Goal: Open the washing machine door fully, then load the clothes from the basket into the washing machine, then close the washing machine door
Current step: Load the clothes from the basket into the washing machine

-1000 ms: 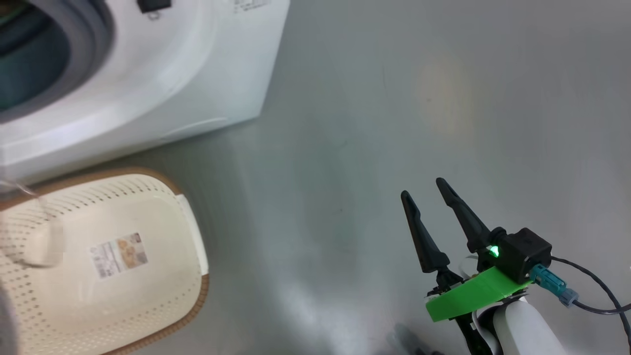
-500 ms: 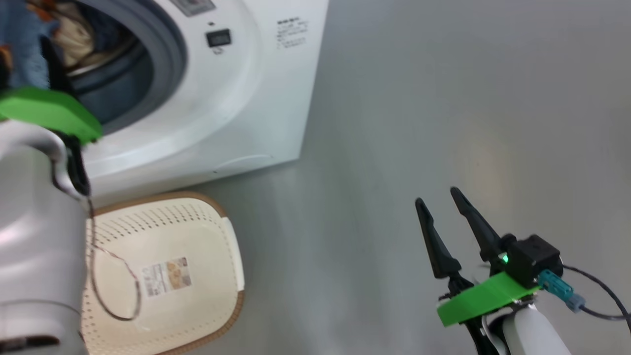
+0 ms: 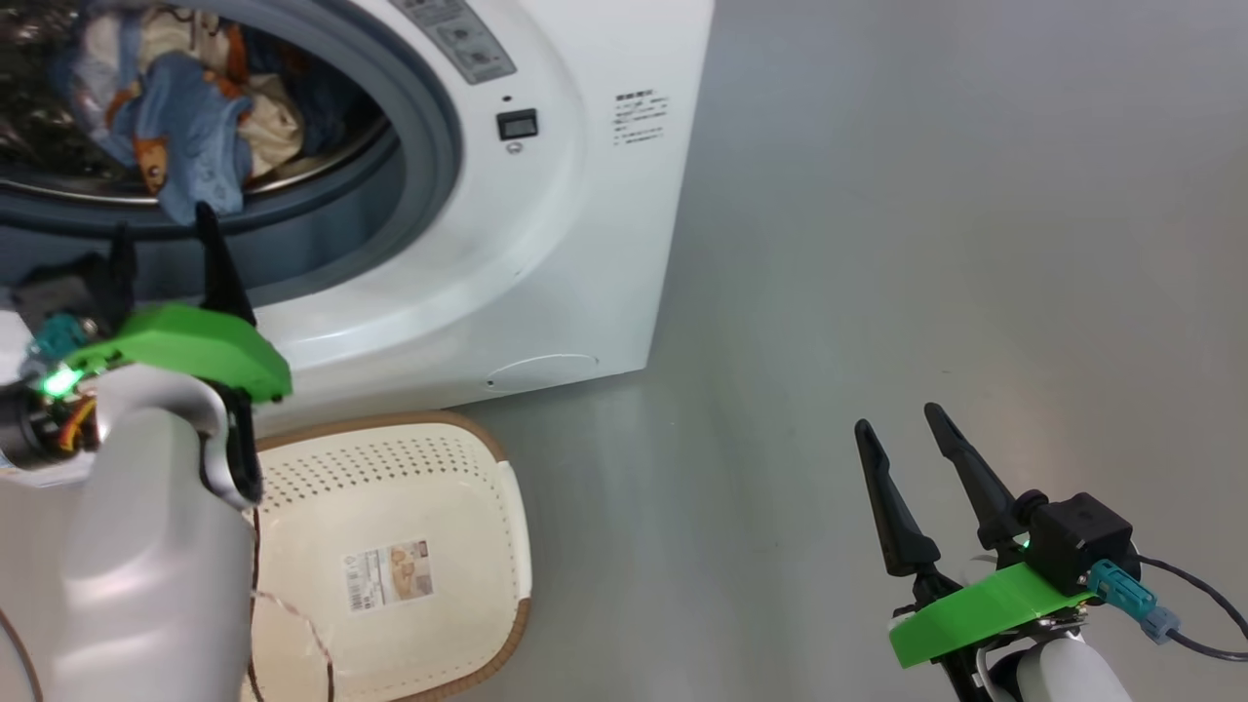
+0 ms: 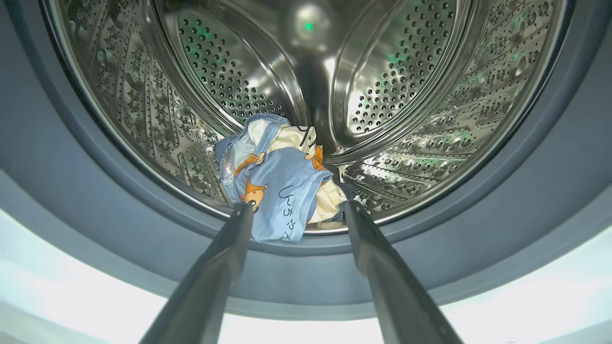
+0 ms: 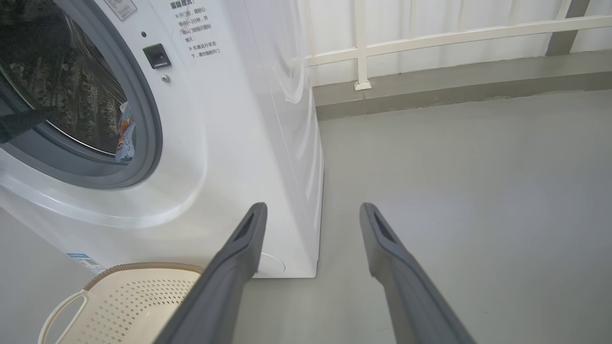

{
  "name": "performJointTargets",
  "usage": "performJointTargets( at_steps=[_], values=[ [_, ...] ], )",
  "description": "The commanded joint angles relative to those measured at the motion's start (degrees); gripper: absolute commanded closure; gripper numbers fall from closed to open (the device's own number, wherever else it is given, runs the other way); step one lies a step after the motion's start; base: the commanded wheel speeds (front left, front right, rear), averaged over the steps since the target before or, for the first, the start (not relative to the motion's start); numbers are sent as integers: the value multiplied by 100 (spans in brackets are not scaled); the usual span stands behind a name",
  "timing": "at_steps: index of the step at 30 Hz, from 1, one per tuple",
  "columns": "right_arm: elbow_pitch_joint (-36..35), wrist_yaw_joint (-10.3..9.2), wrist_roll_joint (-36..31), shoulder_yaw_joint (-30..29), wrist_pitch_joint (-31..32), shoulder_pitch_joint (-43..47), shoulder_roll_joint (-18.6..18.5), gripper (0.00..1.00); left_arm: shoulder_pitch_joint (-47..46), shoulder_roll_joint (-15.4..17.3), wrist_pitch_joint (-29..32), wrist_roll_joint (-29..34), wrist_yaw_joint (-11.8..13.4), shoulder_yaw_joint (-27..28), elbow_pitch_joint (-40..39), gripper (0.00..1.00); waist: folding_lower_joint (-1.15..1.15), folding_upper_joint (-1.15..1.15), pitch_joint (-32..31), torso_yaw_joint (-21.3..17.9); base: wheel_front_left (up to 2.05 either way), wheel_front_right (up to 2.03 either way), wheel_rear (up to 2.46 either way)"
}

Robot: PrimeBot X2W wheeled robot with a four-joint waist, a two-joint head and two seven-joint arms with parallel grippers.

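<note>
Both my hands gape wide and hold nothing.

My left gripper points into the washing machine, its fingertips close to the clothes; I cannot tell whether they touch. The clothes are a blue bear-print bundle with cream showing, lying at the front of the steel drum and lapping onto the grey seal. My right gripper hovers over the floor, well apart. The basket sits just before the machine.

The washing machine is white, its seal grey, its drum shiny steel dotted with holes. At upper left the clothes are light blue with orange-brown bears, plus cream. The basket is cream-white, perforated, brown-rimmed. The floor is grey.
</note>
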Motion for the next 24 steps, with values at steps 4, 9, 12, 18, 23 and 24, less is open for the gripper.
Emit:
performJointTargets(
  at_steps=[4,9,12,18,23,24],
  values=[
    [-157,9,-96,124,-27,106,-3,0,218,123,-45,96,-70,89,-325,0,0,0,3,112,0,0,0],
    [-195,9,-144,43,-27,71,-3,0,361,39,-45,71,-134,73,-493,0,0,0,82,226,0,0,0],
    [-213,9,-178,3,-27,43,-3,0,473,-2,-46,57,-186,33,-611,0,0,0,128,278,0,0,0],
    [-264,9,-255,-40,-27,-2,-3,0,1062,-69,-46,-80,-343,-68,-1190,0,0,0,205,363,0,0,0],
    [-300,9,-303,-88,-27,-15,-3,0,1767,-94,91,-151,-372,-184,-1997,0,0,0,244,435,0,0,0],
    [-304,9,-312,-100,-27,-19,-3,0,1925,-98,143,-164,-378,-216,-2203,0,0,0,250,451,0,0,0]
  ],
)
